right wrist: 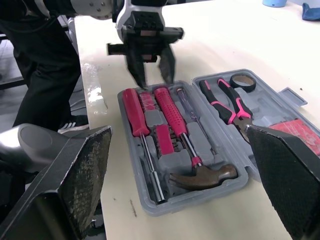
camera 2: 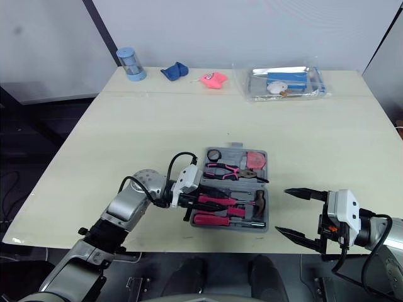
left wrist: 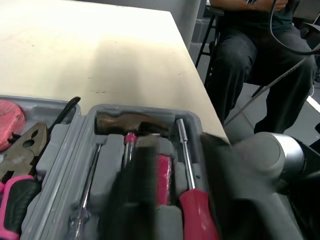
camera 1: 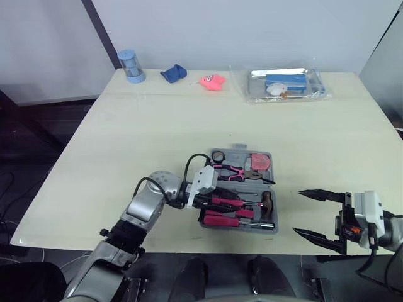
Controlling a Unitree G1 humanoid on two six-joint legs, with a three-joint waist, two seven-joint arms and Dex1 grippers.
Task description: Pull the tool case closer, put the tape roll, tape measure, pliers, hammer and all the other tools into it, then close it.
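While our left gripper (right wrist: 155, 80) hangs over the handle end of the open tool case (right wrist: 148, 204), its fingers partly spread and gripping nothing, the case lies near the front edge of the table (camera 1: 157, 126). Inside it we see the hammer (right wrist: 200, 175), pliers (right wrist: 227, 105), tape roll (right wrist: 243, 81) and a red-handled screwdriver (right wrist: 135, 112). Our right gripper (camera 1: 298, 212) is spread wide and empty, near the case's right side.

One grey plastic tool case (right wrist: 265, 107) lies open. Inside the case:
- one brown-headed, pink-handled hammer (right wrist: 202, 176)
- one pair of pink-handled pliers (right wrist: 227, 102)
- one black tape roll (right wrist: 243, 81)
- one round pink tape measure (camera 1: 258, 162)
- two screwdrivers: one red-handled screwdriver (right wrist: 134, 112) and one slim clear-handled screwdriver (right wrist: 189, 107)

Beyond the case:
- one blue cylindrical canister (camera 1: 131, 66)
- one crumpled blue cloth (camera 1: 174, 73)
- one pink soft toy (camera 1: 212, 81)
- one clear plastic bag (camera 1: 286, 84)
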